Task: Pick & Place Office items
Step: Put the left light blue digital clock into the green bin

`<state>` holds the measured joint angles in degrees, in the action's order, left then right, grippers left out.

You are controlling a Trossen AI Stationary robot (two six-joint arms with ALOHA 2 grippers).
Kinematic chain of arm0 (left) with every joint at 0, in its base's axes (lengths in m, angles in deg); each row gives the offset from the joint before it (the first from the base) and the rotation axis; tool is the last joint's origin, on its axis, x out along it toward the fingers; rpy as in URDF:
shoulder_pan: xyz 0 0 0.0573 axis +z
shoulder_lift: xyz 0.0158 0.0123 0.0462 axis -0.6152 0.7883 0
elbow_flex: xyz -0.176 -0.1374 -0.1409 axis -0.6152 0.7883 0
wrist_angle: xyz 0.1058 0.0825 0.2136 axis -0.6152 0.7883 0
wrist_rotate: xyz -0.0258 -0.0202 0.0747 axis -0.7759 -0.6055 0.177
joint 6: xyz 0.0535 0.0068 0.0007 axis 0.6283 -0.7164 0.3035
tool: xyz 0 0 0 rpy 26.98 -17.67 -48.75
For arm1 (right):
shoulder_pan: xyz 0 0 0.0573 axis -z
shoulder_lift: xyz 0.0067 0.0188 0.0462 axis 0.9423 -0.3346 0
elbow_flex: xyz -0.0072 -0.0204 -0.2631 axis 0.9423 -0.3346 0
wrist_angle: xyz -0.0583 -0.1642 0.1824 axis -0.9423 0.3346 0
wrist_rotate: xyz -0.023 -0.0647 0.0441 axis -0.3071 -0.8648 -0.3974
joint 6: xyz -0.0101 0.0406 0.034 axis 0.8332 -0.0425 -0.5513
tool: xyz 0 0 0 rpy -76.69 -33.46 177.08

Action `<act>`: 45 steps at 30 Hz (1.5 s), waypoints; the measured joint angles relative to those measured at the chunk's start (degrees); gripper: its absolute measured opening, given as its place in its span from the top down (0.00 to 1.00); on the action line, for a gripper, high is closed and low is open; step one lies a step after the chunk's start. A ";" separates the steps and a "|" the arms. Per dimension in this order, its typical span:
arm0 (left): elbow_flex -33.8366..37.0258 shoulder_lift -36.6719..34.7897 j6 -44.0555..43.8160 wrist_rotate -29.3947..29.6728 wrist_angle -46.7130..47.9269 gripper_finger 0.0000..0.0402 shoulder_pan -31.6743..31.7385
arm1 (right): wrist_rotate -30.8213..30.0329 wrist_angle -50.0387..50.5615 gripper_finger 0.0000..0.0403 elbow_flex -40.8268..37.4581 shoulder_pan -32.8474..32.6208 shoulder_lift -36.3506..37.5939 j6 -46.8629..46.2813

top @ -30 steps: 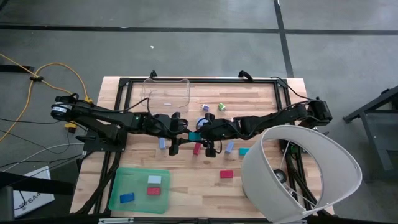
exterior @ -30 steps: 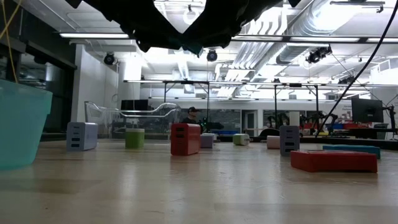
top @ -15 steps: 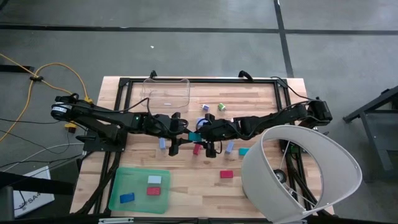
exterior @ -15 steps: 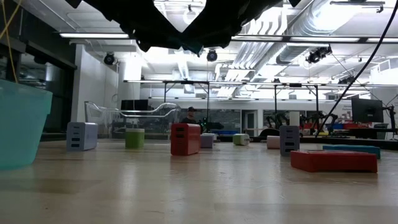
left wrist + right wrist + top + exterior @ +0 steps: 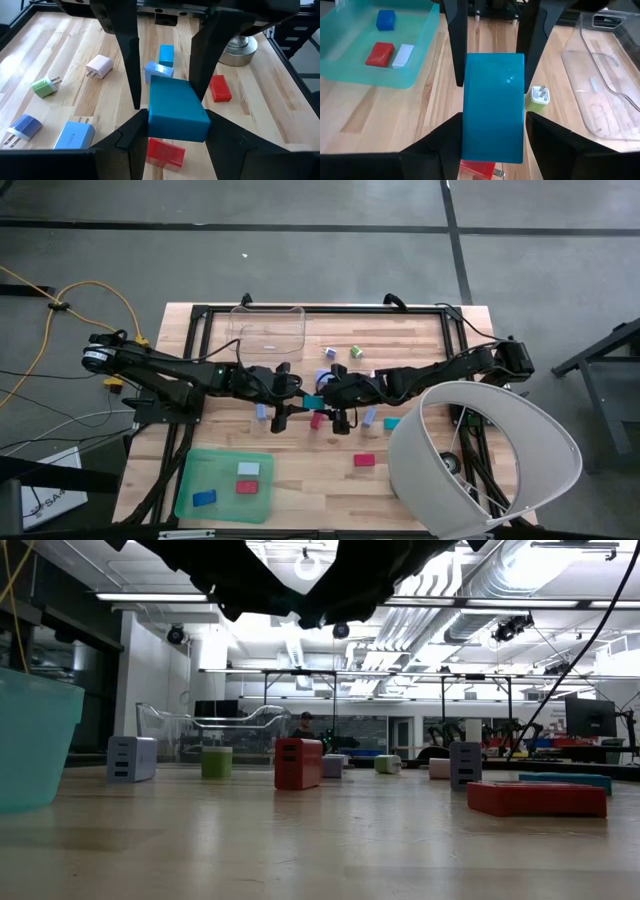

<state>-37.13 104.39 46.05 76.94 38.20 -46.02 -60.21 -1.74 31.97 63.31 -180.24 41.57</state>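
A teal block [image 5: 313, 399] hangs above the table's middle, where my two grippers meet. My left gripper [image 5: 177, 115] reaches in from the table's left and is shut on it. My right gripper [image 5: 494, 116] comes from the right; it is open, with a finger on each side of the block's other end [image 5: 494, 145]. More office items lie on the wood below: a red piece [image 5: 318, 419], two light blue pieces [image 5: 261, 411] [image 5: 369, 417], a green plug [image 5: 356, 352] and a red block [image 5: 364, 461]. My left gripper pinches the teal block's two long sides [image 5: 156, 122] between its two fingers, near the end that faces the left arm. The fingers [image 5: 131, 131] come from the table's left, slanting down, and lie along the block. The block is lifted clear of the table, roughly level.
A green tray [image 5: 190, 480] at the near left holds blue, red and white pieces. A clear bin [image 5: 268, 330] stands at the far edge. A white lamp shade [image 5: 480, 460] covers the near right corner. Another teal piece [image 5: 391, 422] lies right of centre.
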 joint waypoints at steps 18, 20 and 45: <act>0.00 0.00 -1.27 -0.16 0.29 0.61 -0.29 | 2.12 7.67 0.51 0.07 -0.11 0.00 -0.34; -0.01 0.00 -1.49 -0.15 1.22 0.61 -0.73 | 2.14 9.03 0.51 0.07 -0.11 0.00 -1.46; 0.00 -0.02 -16.48 -9.15 9.51 0.61 -19.41 | 2.86 13.13 0.51 -0.02 -1.82 -0.07 -8.83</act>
<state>-37.13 104.36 29.57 67.79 47.71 -65.44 -57.35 11.39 31.95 61.50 -180.30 32.74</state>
